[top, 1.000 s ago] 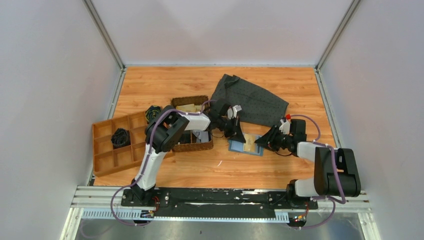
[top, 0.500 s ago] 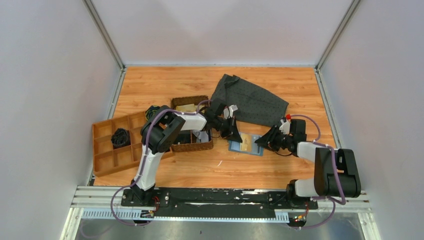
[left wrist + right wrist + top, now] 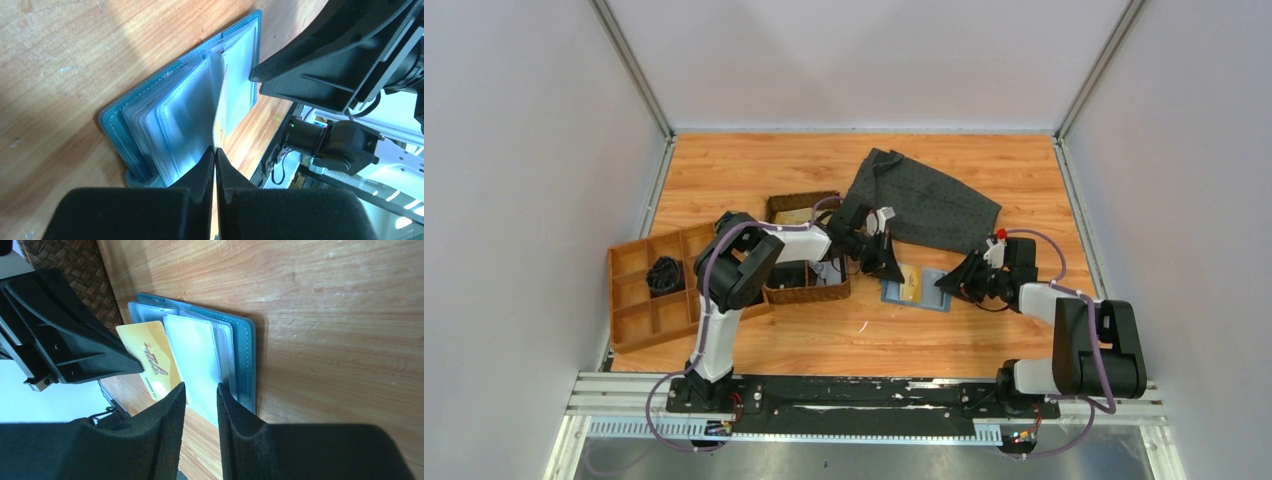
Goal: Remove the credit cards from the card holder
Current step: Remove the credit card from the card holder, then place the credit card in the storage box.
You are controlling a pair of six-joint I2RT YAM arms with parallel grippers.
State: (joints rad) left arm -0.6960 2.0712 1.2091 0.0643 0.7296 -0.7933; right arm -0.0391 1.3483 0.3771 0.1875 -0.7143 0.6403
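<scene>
Open card holder (image 3: 929, 298) lies flat on desk (image 3: 774, 170), just right of woven basket (image 3: 809, 293). Gold credit card (image 3: 149, 357) over its sleeves, clamped edge-on by left fingers (image 3: 200, 172). The right fingers (image 3: 170, 430) sit narrowly apart at a clear sleeve (image 3: 192, 355); grip cannot tell.

The card holder (image 3: 246, 340) is teal-blue with frosted pale sleeves inside, and the card (image 3: 147, 357) sticking out of it is yellow-orange with dark lettering. Behind the holder the cloth (image 3: 929, 205) is dark grey with tiny dots, and left of it the basket (image 3: 809, 293) is brown weave.
</scene>
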